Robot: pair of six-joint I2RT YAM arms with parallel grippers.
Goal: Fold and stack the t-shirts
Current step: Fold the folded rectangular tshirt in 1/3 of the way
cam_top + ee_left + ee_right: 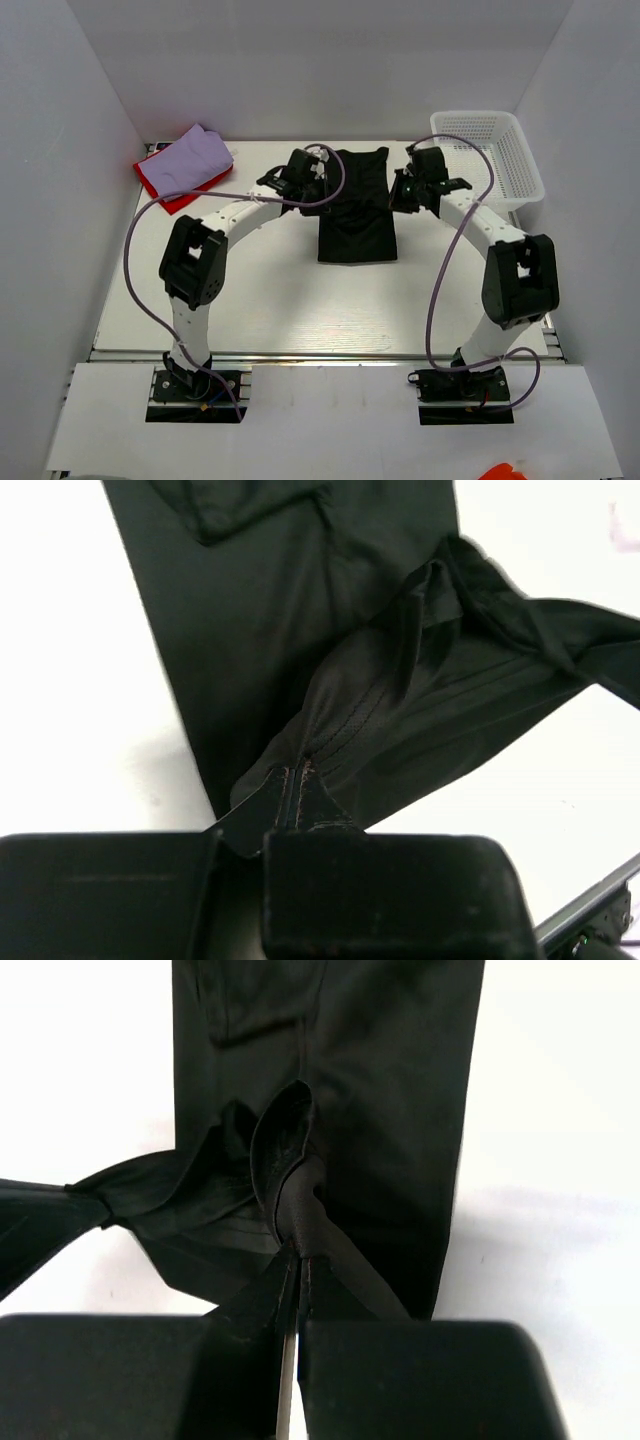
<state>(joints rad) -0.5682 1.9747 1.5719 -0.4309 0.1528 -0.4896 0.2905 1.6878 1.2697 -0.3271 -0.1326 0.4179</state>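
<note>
The black t-shirt (pixel 357 225) lies in the middle of the table as a long, narrow folded strip. My left gripper (pixel 322 184) is at its left edge about halfway along, shut on a pinch of the black cloth (pixel 400 710), with the fingertips (pixel 293 777) pressed together. At the right edge, my right gripper (pixel 397 192) is likewise shut on a bunched fold of the black t-shirt (pixel 390 1090); its tips (pixel 300 1258) meet on the cloth. The held edges are raised slightly off the table. The lavender t-shirt (pixel 195 158) lies folded on the red t-shirt (pixel 160 186) at the back left.
A white mesh basket (pixel 500 150) stands at the back right corner, close to the right arm. White walls enclose the table on the left, back and right. An orange object (pixel 503 471) peeks in at the bottom edge.
</note>
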